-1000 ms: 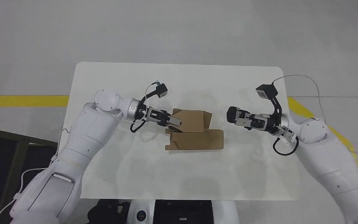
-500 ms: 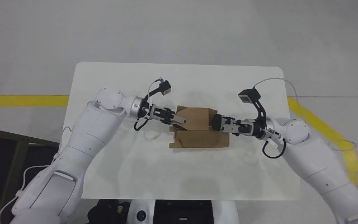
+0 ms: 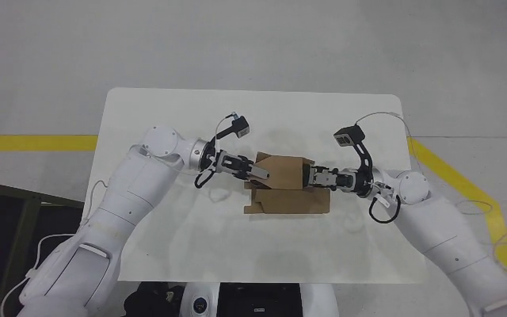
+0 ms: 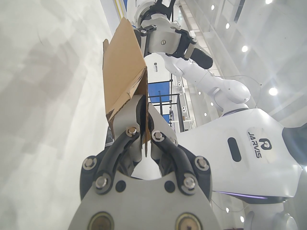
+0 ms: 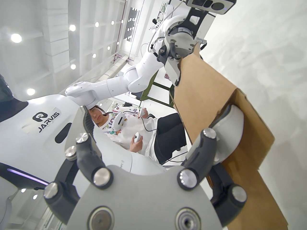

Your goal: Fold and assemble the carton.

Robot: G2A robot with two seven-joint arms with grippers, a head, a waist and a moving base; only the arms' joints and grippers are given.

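Here, a brown half-folded cardboard carton (image 3: pixel 287 196) sits near the middle of the white desk (image 3: pixel 158 119) — between both arms. The left tool (image 4: pixel 144 113) pinches one raised flap edge tightly; the right tool (image 3: pixel 314 176) stands wide, one finger (image 5: pixel 229 125) tucked behind the opposite panel.

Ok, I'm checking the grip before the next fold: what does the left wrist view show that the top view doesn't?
Left wrist view: the left pincer shut on a thin edge of the brown cardboard carton. Top view: the whole outline of the white rectangular table and the carton's wider flat panel beside the gripped fold. Both: the carton spanning between the two arms, with the right pincer at its other end.
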